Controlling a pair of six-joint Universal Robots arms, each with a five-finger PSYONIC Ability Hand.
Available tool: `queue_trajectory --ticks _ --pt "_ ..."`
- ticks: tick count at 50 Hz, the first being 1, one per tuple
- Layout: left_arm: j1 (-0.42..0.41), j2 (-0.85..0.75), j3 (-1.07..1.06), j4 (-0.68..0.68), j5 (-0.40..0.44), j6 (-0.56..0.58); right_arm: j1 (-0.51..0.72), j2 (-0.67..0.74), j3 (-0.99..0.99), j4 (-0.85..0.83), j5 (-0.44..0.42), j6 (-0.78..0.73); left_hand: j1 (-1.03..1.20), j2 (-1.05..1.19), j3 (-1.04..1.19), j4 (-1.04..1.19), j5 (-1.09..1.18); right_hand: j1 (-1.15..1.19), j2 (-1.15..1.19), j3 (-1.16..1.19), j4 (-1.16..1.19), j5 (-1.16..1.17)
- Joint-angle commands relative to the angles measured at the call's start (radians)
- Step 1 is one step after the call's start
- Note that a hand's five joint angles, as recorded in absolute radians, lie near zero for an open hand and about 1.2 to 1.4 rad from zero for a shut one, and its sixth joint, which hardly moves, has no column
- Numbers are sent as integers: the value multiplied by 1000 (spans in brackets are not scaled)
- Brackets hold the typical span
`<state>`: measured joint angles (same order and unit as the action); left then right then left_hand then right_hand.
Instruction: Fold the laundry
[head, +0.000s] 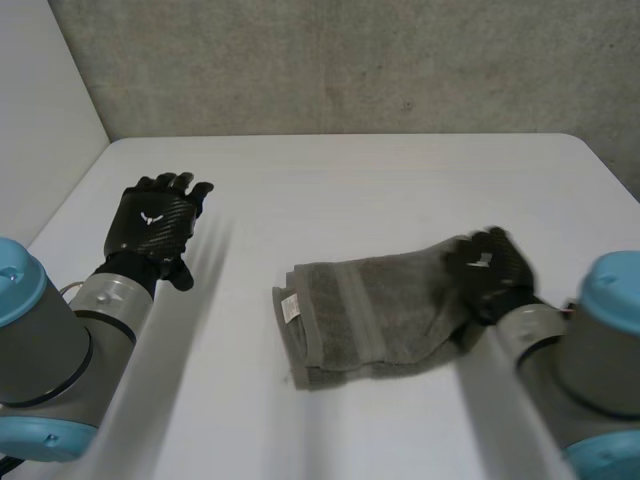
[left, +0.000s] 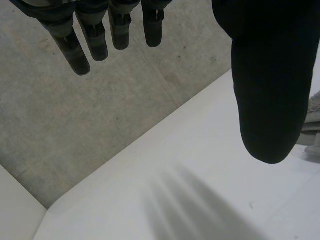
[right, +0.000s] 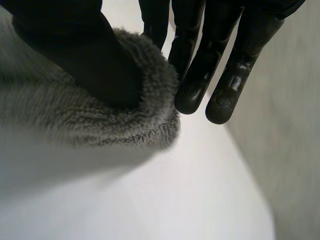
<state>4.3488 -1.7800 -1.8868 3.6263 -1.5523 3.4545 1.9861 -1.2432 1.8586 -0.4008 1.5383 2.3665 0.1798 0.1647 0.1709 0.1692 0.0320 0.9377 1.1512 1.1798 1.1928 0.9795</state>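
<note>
A grey towel (head: 370, 315) lies folded on the white table (head: 350, 180), right of the middle, with a small label at its left end. My right hand (head: 490, 270) sits on the towel's right end. In the right wrist view its thumb (right: 75, 45) presses into a fold of the towel (right: 75, 115), and the fingers (right: 200, 75) close against that fold's edge, pinching the cloth. My left hand (head: 150, 225) hovers over the table's left side, well apart from the towel. Its fingers (left: 80, 50) are straight and hold nothing, and a bit of the towel (left: 314, 112) shows beyond the thumb.
A grey wall (head: 350, 60) stands behind the table's far edge. A white panel (head: 40, 110) borders the left side. Bare tabletop lies between my left hand and the towel.
</note>
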Motion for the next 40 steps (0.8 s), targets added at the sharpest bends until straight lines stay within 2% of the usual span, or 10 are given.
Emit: queue_trajectory --ticks 1,5,11,12,13,16,18,20,29,40 --pt "-2 7 -2 -2 -2 0 308 46 -73 -85 28 -101 -5 10 4 5 -32 459 245 216 203 242" --pt "-3 7 -2 -2 -2 2 416 123 -64 -148 -18 -122 -5 10 4 5 -32 459 245 216 203 242" --pt "-11 7 -2 -5 -8 -5 444 189 -42 -151 -124 -118 -5 10 4 5 -32 459 245 216 203 242" --pt "-15 7 -2 -5 -9 -5 441 180 -33 -148 -148 -112 -5 10 4 5 -32 294 80 52 39 78" --pt "-15 7 -2 -5 -9 -5 438 162 -16 -153 -167 -107 -5 10 4 5 -32 -80 -293 -322 -335 -296" --pt "-31 7 -2 -8 -9 -5 428 134 -2 -165 -173 -95 -5 10 4 5 -32 -292 -505 -534 -547 -508" --pt "-44 10 1 -9 -9 -5 351 53 2 -173 -155 -3 -5 10 4 5 -32 -631 -844 -873 -886 -847" --pt "-52 11 5 -12 -9 -6 292 4 1 -170 -144 75 -5 10 4 5 -32 -763 -977 -1005 -1018 -980" --pt "-185 10 106 -28 -9 -61 56 -151 -61 -6 -141 632 28 43 37 38 1 -763 -977 -1005 -1018 -980" --pt "-341 -167 377 -242 -5 -304 -52 -78 -191 278 -221 846 31 46 40 41 4 -763 -977 -1005 -1018 -980"
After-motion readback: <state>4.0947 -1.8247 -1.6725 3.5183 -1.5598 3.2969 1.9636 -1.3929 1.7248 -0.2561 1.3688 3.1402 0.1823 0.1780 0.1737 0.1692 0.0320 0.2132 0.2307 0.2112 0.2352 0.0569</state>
